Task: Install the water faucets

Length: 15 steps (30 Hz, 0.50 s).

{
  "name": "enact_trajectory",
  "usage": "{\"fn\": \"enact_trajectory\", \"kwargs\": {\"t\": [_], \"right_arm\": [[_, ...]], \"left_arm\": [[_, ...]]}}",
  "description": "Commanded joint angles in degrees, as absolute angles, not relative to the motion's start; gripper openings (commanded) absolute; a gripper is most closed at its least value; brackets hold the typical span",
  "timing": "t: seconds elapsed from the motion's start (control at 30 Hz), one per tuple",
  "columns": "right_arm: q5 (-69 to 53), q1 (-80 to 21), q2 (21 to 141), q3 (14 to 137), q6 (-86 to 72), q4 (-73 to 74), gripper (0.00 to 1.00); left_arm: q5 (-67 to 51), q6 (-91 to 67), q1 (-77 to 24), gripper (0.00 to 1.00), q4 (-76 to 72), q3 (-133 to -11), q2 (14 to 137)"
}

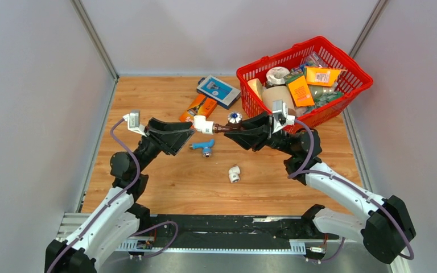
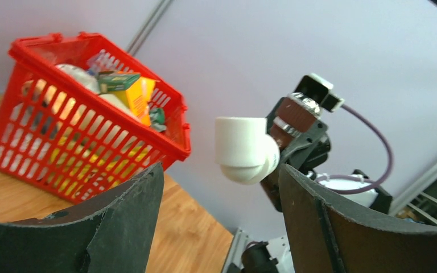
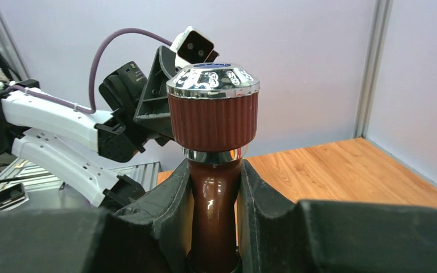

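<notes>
My right gripper (image 1: 228,130) is shut on the dark brown faucet (image 1: 221,129), held above the table. In the right wrist view the fingers (image 3: 173,193) clamp its glossy brown body (image 3: 214,205) below the ribbed, chrome-topped knob (image 3: 213,108). A white elbow fitting (image 1: 203,124) sits on the faucet's free end. My left gripper (image 1: 189,132) is open just left of that elbow. In the left wrist view the elbow (image 2: 244,149) hangs just beyond the spread fingers (image 2: 131,222), untouched. The light blue faucet (image 1: 203,147) lies on the table below.
A second white elbow fitting (image 1: 235,173) lies nearer the front. A red basket (image 1: 353,65) full of items stands at the back right and also shows in the left wrist view (image 2: 11,51). A blue-and-white box (image 1: 219,90) and an orange package (image 1: 198,107) lie behind the grippers.
</notes>
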<state>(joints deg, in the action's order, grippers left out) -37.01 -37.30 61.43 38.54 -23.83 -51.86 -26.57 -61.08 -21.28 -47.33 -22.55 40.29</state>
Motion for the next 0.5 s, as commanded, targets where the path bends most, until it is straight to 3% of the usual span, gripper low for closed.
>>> {"fn": "enact_trajectory", "kwargs": {"t": [0.0, 0.47], "right_arm": [[-39.37, -37.61, 63.01, 40.08, -27.6, -59.5, 0.0], [-40.17, -39.55, 67.32, 42.71, -28.04, -63.19, 0.0]], "left_arm": [[-29.62, -66.09, -21.01, 0.81, -59.76, -24.43, 41.04], [-31.2, -67.5, -22.76, 0.73, -59.68, -26.1, 45.26]]}}
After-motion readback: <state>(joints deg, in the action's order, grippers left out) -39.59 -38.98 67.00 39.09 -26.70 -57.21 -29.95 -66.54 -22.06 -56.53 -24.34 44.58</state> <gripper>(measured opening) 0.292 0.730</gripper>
